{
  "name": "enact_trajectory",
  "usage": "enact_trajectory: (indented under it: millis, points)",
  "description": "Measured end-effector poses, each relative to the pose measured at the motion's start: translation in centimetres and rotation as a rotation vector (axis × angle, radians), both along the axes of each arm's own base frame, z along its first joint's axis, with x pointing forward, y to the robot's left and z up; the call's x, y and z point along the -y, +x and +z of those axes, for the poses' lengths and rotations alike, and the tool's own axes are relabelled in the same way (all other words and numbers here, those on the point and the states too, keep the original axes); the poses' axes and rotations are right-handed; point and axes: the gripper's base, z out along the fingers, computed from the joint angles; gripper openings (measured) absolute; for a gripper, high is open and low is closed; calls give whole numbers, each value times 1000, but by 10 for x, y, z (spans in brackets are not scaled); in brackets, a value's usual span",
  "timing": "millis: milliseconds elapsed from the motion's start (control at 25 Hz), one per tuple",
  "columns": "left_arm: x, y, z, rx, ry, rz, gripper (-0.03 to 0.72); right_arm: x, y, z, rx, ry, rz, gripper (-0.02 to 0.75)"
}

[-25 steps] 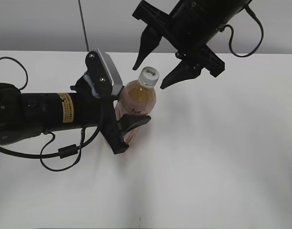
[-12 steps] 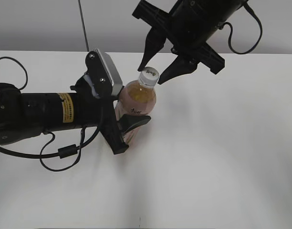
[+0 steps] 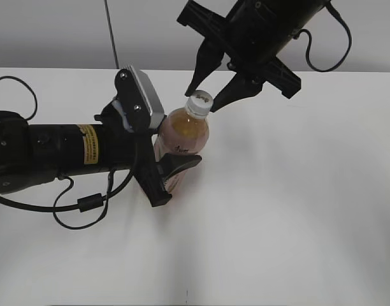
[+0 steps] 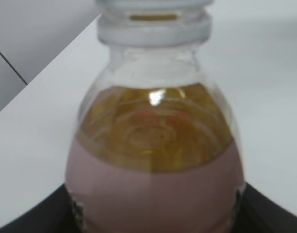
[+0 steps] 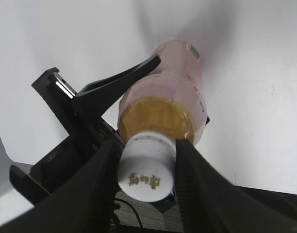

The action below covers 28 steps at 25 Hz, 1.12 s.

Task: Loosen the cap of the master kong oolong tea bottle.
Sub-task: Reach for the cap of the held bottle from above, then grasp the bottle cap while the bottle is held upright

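Observation:
The master kong oolong tea bottle (image 3: 181,137) is held tilted over the white table, amber tea above a pink label. My left gripper (image 3: 173,167) is shut on the bottle's body; the left wrist view shows the bottle (image 4: 156,160) close up between the dark fingers (image 4: 156,221). The white cap (image 3: 199,102) tops the bottle. My right gripper (image 3: 204,95) comes down from above with its two fingers pressed on either side of the cap (image 5: 147,172), shut on it (image 5: 146,167).
The white table (image 3: 297,204) spreads to the right and front of the bottle. A grey wall runs behind it. A black cable (image 3: 86,204) loops under the left arm. A thin dark rod (image 3: 110,32) stands at the back.
My right gripper has stayed at the cap and its fingers have closed in from wide open onto the cap. The left gripper and bottle have not moved.

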Motion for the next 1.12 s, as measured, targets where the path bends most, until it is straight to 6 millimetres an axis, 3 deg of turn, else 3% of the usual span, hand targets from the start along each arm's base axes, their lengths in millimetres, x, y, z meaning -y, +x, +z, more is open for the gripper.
enact_trajectory:
  millis: [360,520,1120]
  points:
    - [0,0,0,3,3,-4,421,-1,-1,0,22,-16,69,280]
    - [0,0,0,8,8,-11,421,-1,-1,1,89,-40,198,280]
    - [-2,1,-1,-8,10,20,421,0,6,1,694,-239,1045,275]
